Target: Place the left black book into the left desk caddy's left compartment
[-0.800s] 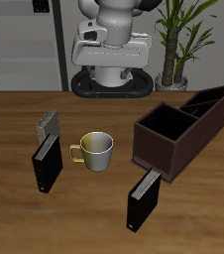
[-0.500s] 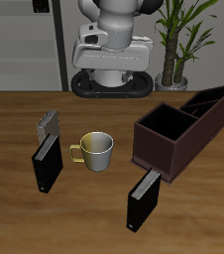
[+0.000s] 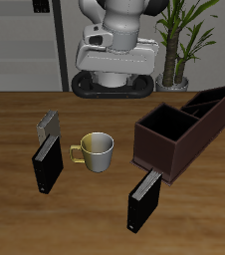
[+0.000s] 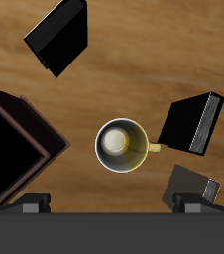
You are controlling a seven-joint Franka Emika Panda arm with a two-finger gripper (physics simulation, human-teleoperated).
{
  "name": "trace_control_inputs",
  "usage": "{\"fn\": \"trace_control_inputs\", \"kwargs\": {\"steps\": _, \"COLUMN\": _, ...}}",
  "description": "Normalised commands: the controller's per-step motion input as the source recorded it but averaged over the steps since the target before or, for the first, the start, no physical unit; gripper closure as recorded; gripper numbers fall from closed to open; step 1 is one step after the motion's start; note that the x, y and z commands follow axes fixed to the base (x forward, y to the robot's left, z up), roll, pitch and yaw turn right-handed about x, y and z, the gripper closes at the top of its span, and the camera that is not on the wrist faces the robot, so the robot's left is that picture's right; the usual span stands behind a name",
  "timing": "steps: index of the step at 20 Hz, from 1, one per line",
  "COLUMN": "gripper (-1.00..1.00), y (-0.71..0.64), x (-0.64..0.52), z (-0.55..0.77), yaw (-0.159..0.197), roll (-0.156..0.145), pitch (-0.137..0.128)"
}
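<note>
The left black book [image 3: 143, 201] stands upright near the table's front edge, thin, with a narrow pale page edge on top; it also shows as the black book [image 4: 58, 36] in the wrist view. The left desk caddy [image 3: 160, 152] is a long dark maroon open box with a black inside and dividers, just behind that book; one corner of the caddy [image 4: 25, 159] shows in the wrist view. My gripper [image 4: 114, 204] hangs high over the mug, far from the book, open, fingertips [image 4: 32, 203] wide apart with nothing between them.
A metal mug [image 3: 97, 149] with a yellow handle stands mid-table. Beside it is another black book [image 3: 46, 162] with a grey book just behind it. A potted plant [image 3: 176, 45] and a shelf stand behind the table.
The arm has shifted slightly at the back. Nothing on the table has moved.
</note>
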Motion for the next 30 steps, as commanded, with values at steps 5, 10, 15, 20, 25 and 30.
{"fn": "trace_control_inputs", "kwargs": {"steps": 5, "gripper": -1.0, "y": 0.27, "x": 0.37, "z": 0.1, "yaw": -0.004, "roll": 0.021, "pitch": 0.005}}
{"fn": "trace_control_inputs", "kwargs": {"steps": 10, "gripper": -1.0, "y": 0.27, "x": 0.59, "z": 0.08, "yaw": -0.016, "roll": 0.012, "pitch": 0.007}}
{"fn": "trace_control_inputs", "kwargs": {"steps": 15, "gripper": -1.0, "y": 0.08, "x": 0.54, "z": -0.02, "yaw": -0.019, "roll": -0.021, "pitch": 0.006}}
{"fn": "trace_control_inputs", "kwargs": {"steps": 20, "gripper": -1.0, "y": 0.09, "x": 0.48, "z": -0.07, "yaw": -0.046, "roll": -0.019, "pitch": 0.014}}
{"fn": "trace_control_inputs", "kwargs": {"steps": 25, "gripper": -1.0, "y": 0.26, "x": 0.34, "z": -0.12, "yaw": -0.014, "roll": 0.02, "pitch": 0.007}}
{"fn": "trace_control_inputs", "kwargs": {"steps": 30, "gripper": -1.0, "y": 0.2, "x": 0.24, "z": -0.14, "yaw": -0.022, "roll": 0.017, "pitch": 0.004}}
